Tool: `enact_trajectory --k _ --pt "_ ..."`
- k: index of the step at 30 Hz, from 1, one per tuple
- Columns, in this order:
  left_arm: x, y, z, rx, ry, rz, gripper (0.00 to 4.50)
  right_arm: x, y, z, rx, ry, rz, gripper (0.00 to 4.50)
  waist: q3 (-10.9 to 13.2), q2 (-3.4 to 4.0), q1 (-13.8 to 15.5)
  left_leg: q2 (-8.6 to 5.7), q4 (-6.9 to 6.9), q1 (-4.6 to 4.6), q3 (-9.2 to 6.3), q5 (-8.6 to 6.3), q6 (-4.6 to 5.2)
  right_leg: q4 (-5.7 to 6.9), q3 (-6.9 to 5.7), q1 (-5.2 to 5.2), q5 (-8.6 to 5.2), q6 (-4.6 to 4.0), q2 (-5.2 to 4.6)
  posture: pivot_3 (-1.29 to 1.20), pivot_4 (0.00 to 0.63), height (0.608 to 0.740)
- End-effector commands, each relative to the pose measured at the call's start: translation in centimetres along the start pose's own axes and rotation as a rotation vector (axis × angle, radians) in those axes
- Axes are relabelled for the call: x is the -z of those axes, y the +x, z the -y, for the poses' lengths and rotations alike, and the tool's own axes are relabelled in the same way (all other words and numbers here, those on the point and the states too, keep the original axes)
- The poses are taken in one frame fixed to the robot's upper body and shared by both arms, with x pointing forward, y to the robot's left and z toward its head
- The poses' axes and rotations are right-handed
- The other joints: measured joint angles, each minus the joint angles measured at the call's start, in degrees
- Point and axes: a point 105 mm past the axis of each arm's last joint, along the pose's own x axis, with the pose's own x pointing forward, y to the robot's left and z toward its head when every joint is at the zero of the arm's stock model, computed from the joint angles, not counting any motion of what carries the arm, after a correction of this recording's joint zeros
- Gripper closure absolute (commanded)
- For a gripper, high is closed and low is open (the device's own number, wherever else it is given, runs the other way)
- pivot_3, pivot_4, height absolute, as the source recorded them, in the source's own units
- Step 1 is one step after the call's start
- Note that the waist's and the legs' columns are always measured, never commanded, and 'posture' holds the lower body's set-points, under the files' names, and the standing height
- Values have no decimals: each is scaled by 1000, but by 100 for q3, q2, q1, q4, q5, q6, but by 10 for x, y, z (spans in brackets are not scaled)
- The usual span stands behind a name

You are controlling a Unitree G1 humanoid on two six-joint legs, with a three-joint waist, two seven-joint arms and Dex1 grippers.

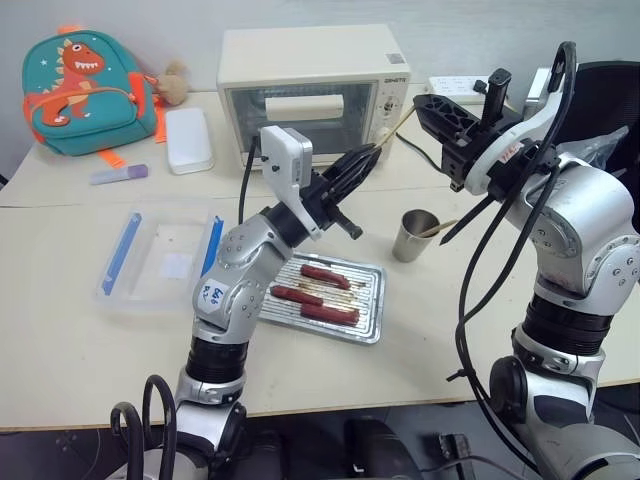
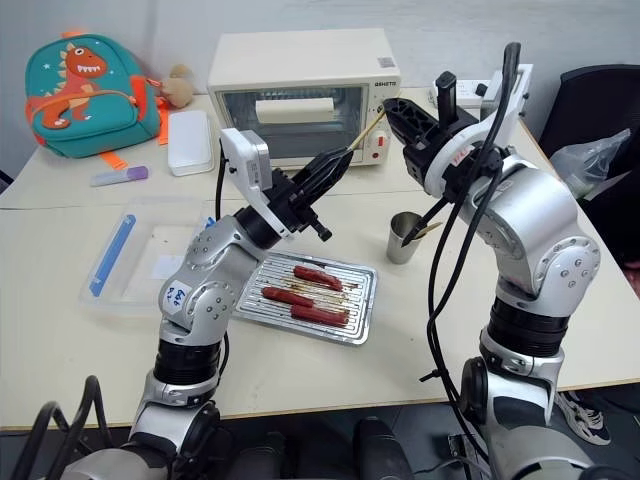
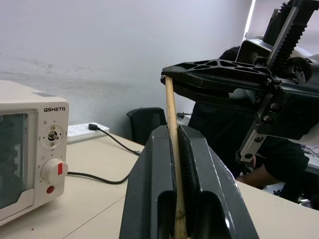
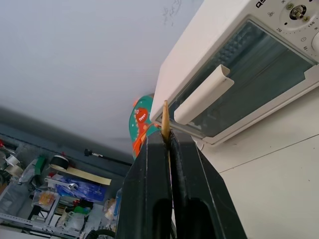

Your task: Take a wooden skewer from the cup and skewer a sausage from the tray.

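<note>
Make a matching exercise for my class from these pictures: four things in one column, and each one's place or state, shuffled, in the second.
Column A
1. wooden skewer
2. cup
3. sausages
4. clear plastic box

Column B
a. lying on the tray
b. clamped by both the left gripper and the right gripper
c. open on the table, its lid's blue clips on either side
d. standing beside the tray, a stick inside

Pairs: 1-b, 2-d, 3-a, 4-c

Both arms are raised, left gripper (image 2: 338, 160) and right gripper (image 2: 392, 108) clamped tight on one skewer, tips nearly meeting.
</note>
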Motion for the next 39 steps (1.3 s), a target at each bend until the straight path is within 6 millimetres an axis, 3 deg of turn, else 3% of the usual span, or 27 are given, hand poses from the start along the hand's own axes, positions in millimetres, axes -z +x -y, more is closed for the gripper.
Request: enact_trajectory --k 1,3,9,10,15,18,22,28,31,33,39 --pt "-15 2 -2 -1 48 44 4477 -2 -7 -15 -61 -49 8 4500 0 0 1 0 0 0 0 0 0 0 0 0 0 0 0 0 150 740" --pt "-16 1 -3 -1 60 39 4477 -1 -7 -14 -61 -57 4 4500 0 0 2 0 0 0 0 0 0 0 0 0 0 0 0 0 150 740" --pt "-16 -6 -6 4 80 20 4500 -3 -8 -10 -31 -112 -9 3130 0 0 9 0 0 0 0 0 0 0 0 0 0 0 0 0 150 740" --pt "-17 -9 -8 4 91 12 4500 -3 -9 -8 -17 -181 -20 2890 0 0 15 0 0 0 0 0 0 -1 0 0 0 0 0 0 150 740" --pt "-29 -33 -14 60 162 -69 4500 1 -12 -4 13 -631 -140 2890 1 1 11 0 -3 1 2 0 1 -3 3 -1 0 0 1 0 150 740" --pt "-46 -67 -30 62 227 -169 4500 27 -19 0 -39 -1002 -335 2890 4 6 7 4 -6 3 2 0 1 -4 3 -3 0 0 5 0 150 740" --pt "-67 -112 -40 94 246 -343 4500 58 -31 14 -117 -1208 -532 2890 6 5 -19 13 -16 7 -6 -1 1 -13 1 -1 -2 -3 11 0 150 740" --pt "-80 -153 -30 183 221 -553 4500 83 -43 35 -210 -1267 -683 2890 16 -11 107 -6 -5 5 -16 -3 5 -24 -7 10 -1 -3 -17 0 150 740" --pt "-79 -171 -18 238 188 -658 4500 106 -54 50 -291 -1272 -828 2073 21 -20 118 -9 -2 5 -18 -5 8 -34 -7 11 -1 -3 -23 0 150 740" --pt "-77 -176 -10 265 178 -680 4500 118 -59 61 -311 -1259 -900 1559 22 -20 119 -9 -5 6 -18 -6 8 -35 -8 11 -2 -3 -23 0 150 740" --pt "-73 -181 1 286 159 -697 4500 138 -61 84 -323 -1254 -974 1559 22 -21 112 -9 -4 11 -17 -6 9 -32 -6 8 -2 -4 -22 0 150 740"
